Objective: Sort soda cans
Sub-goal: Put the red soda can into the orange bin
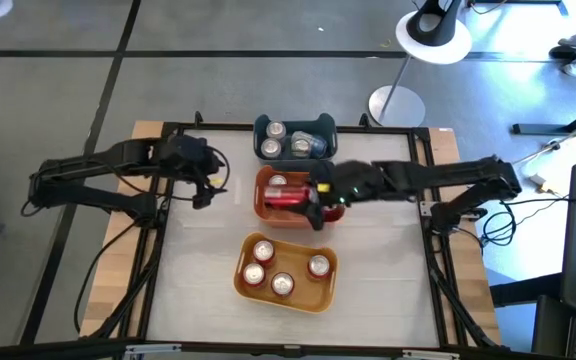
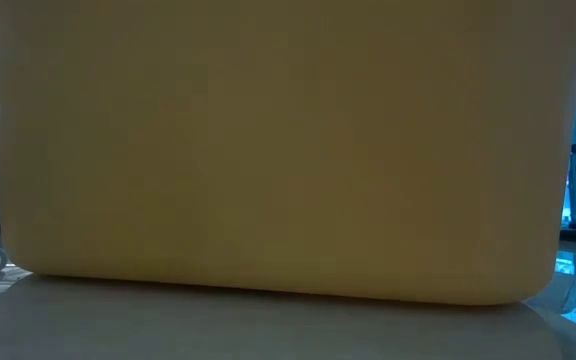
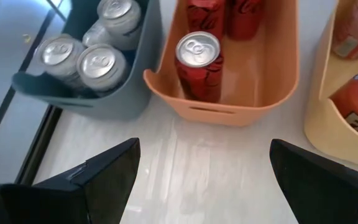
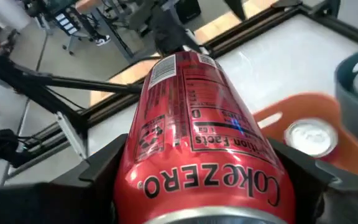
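- So the orange bin [image 1: 268, 205] sits mid-table, blue bin [image 1: 264, 128] touching its far side, yellow bin [image 1: 320, 292] on its near side.
- right gripper [image 1: 315, 203] is over the orange bin, clamped on a red Coke Zero can [image 4: 197, 149] lying sideways.
- left gripper [image 3: 201, 180] waits just left of the orange bin, jaws wide, nothing held.

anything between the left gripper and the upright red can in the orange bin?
Left wrist view: only bare table and the orange bin wall separate the open left gripper from the upright red can. High view agrees; the right gripper holds another can.
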